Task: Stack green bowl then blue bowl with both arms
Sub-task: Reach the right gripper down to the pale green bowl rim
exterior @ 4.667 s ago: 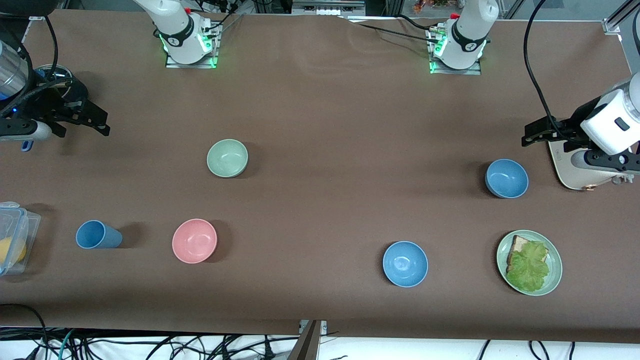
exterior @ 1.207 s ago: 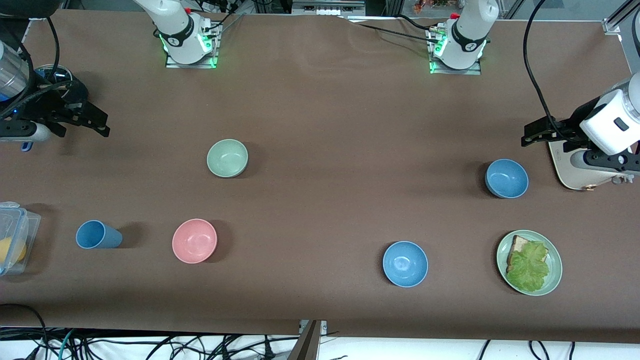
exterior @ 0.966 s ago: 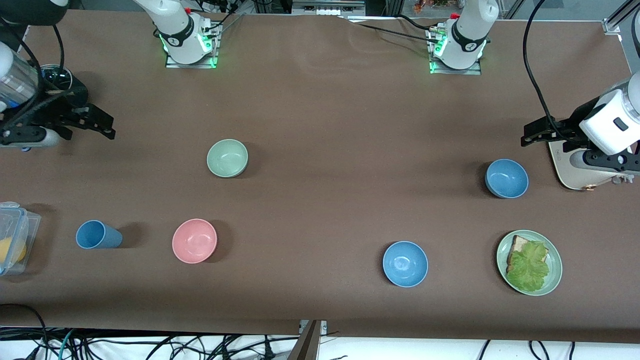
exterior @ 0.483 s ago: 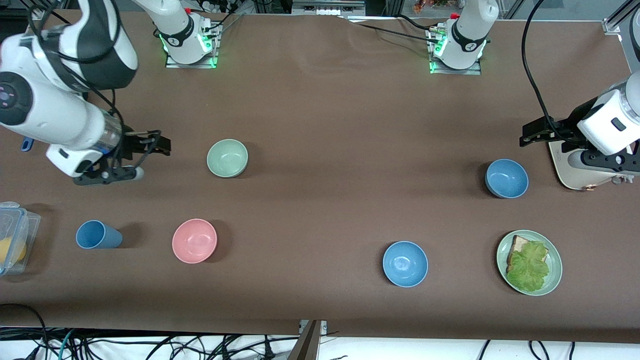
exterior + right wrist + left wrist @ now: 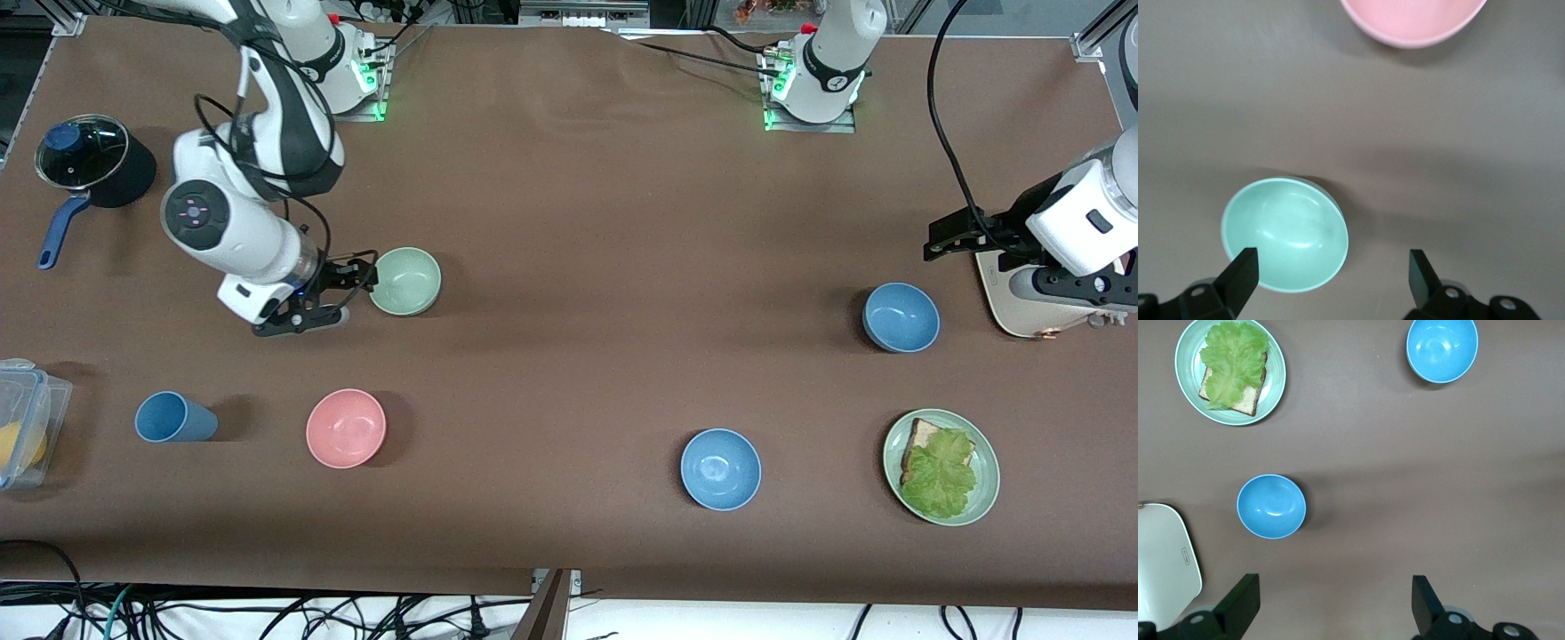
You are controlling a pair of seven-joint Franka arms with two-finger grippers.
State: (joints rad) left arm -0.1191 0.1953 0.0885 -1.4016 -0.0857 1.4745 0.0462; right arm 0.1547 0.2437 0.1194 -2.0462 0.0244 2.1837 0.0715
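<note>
- The right arm's black two-finger gripper (image 5: 356, 280), fingers spread wide and holding nothing, hangs over the rim of the small round pale mint-green bowl (image 5: 405, 281) on the side toward the right arm's end of the brown table (image 5: 605, 222).
- In the right wrist view one open finger (image 5: 1239, 270) sits over the green bowl's rim (image 5: 1285, 243) while the other stands clear of it over bare table, so the bowl looks off-centre between the jaws.
- The bowl is round, so no long axis governs the grasp; only the rim matters.
- The left arm's gripper (image 5: 944, 238), also spread and empty, waits over the table near a white slab (image 5: 1005, 302); the closer of two plain medium-blue bowls (image 5: 901, 316) lies just beside it, the second blue bowl (image 5: 720, 468) nearer the front camera.
- Open table surrounds the green bowl; the round pink bowl (image 5: 346, 428) sits well apart.
</note>
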